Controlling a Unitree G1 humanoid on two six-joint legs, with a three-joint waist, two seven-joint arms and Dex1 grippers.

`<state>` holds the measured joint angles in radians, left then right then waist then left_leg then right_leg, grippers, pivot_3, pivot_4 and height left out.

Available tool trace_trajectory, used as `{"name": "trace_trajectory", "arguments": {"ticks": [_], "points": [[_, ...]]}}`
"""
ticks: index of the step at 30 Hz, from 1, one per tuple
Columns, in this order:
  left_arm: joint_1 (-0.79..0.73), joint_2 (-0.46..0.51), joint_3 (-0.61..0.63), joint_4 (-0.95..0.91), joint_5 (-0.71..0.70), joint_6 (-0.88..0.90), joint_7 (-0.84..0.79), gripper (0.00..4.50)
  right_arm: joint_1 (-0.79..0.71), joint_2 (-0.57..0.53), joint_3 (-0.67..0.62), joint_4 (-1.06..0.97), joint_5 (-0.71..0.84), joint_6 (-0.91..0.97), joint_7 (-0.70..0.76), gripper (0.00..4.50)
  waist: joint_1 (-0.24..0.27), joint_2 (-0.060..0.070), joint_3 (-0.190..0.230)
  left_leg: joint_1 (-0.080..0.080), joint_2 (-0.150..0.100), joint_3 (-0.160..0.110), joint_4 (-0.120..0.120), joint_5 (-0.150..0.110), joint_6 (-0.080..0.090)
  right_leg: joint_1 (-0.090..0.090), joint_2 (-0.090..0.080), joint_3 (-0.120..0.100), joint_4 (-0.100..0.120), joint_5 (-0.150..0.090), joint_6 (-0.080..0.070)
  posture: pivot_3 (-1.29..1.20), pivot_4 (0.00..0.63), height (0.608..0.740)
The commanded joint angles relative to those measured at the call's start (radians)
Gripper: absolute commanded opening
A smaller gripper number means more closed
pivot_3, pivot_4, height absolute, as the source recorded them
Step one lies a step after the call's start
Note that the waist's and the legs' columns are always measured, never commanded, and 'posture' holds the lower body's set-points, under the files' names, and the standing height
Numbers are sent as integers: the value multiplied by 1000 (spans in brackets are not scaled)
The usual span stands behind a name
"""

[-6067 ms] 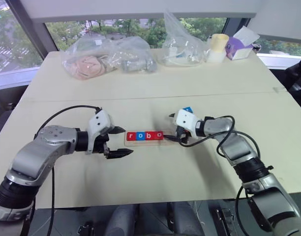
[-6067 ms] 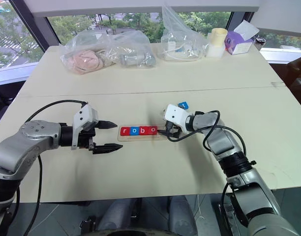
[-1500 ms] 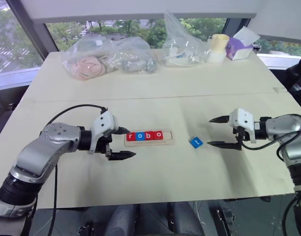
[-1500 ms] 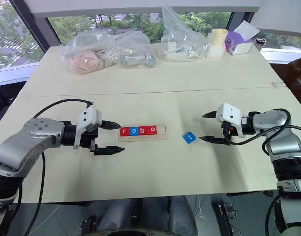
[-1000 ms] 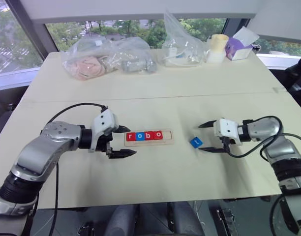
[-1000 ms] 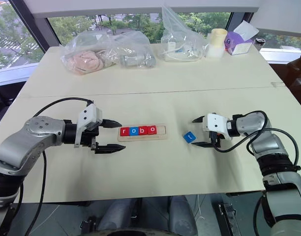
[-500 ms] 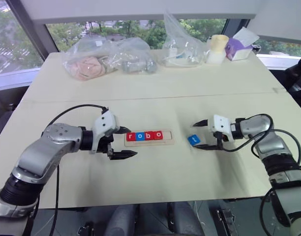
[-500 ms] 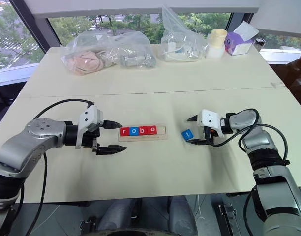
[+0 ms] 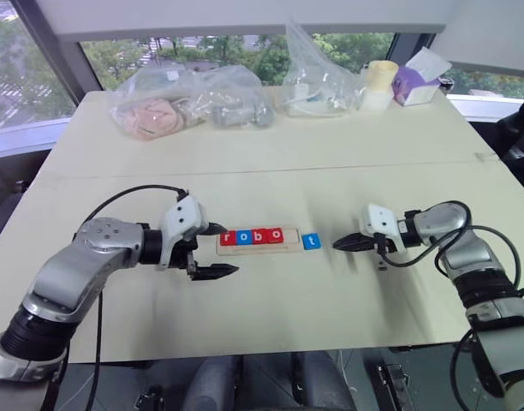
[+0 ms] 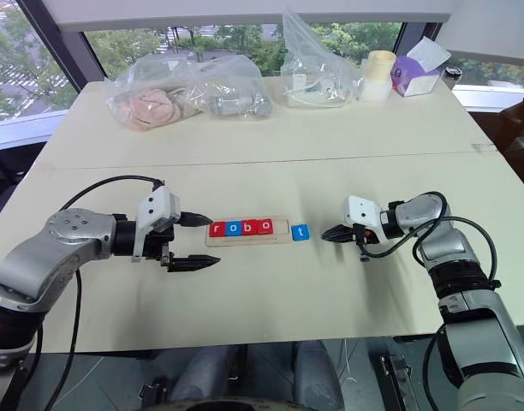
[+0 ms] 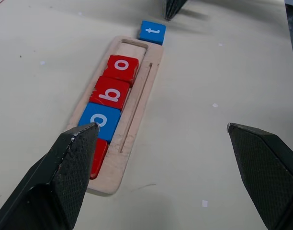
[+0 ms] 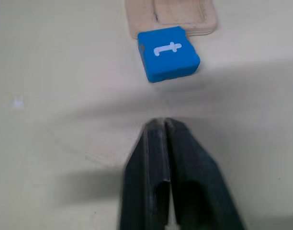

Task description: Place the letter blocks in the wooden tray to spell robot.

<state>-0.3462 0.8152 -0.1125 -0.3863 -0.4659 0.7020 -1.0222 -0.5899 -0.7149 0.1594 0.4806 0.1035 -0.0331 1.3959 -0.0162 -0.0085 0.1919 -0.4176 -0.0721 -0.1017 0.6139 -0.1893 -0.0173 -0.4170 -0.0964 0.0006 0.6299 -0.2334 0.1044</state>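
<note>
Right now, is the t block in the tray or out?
Out. The blue t block lies flat on the table just past the wooden tray's right end; its last slot is empty.

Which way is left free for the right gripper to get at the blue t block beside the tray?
Probably yes: bare table lies between the shut right gripper and the blue t block, which lies on the table just off the wooden tray, whose last slot is free.

Open tabletop [image 9: 270,295] between fingertips of the wide-spread left gripper [image 9: 221,249], nothing lodged there. Just past those tips, the wooden tray [image 9: 259,241], four slots filled, the end slot nearest the blue t block [image 9: 310,241] bare. Small bare gap from that block to the pressed-together tips of the right gripper [image 9: 337,245]. Far beyond both, plastic bags [image 9: 189,100] crowding the table's back edge.
</note>
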Motion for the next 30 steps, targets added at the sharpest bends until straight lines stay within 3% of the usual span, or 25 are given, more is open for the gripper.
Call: {"name": "trace_trajectory", "arguments": {"ticks": [1, 7, 8, 10, 16, 30], "points": [[2, 14, 22, -1, 4, -27, -8, 4500, -36, 13, -34, -183, 81, 147, -14, 30, 0, 0, 0, 0, 0, 0, 0, 0, 0, 0, 0, 0, 0, 0, 0, 0, 150, 740], [1, 12, 17, -3, 3, -31, -3, 4500, -12, -58, 22, -190, -20, 3, 3, 30, 11, 0, 0, -2, -1, -1, 0, 0, 0, 0, -1, -1, -2, 0, 0, 0, 150, 740], [0, 10, 16, -5, 2, -30, -1, 4500, -23, -58, 18, -169, -18, 1, 0, 262, 10, 0, 0, -2, -1, 0, 0, 0, 0, 0, -1, -1, -2, 0, 0, 0, 150, 740], [0, 9, 16, -7, 0, -28, 0, 4500, -43, -60, 11, -142, 2, 8, 23, 808, 5, 0, 0, -2, -1, 0, 0, 0, 0, 0, -1, -1, -2, 0, 0, 0, 150, 740], [3, 10, 17, -15, -4, -19, 5, 4500, -50, -37, 14, -106, -4, -15, 13, 3877, 0, 0, 0, -2, 0, 0, -1, 0, 0, -2, 0, -1, 0, 0, 0, 0, 150, 740], [-1, 10, 11, -26, -5, -3, 22, 4500, -121, 87, 76, 100, -49, -77, 18, 3877, 2, 0, 0, -2, 0, 0, 0, 0, 0, -2, 0, -1, 0, 0, 0, 0, 150, 740]]}}
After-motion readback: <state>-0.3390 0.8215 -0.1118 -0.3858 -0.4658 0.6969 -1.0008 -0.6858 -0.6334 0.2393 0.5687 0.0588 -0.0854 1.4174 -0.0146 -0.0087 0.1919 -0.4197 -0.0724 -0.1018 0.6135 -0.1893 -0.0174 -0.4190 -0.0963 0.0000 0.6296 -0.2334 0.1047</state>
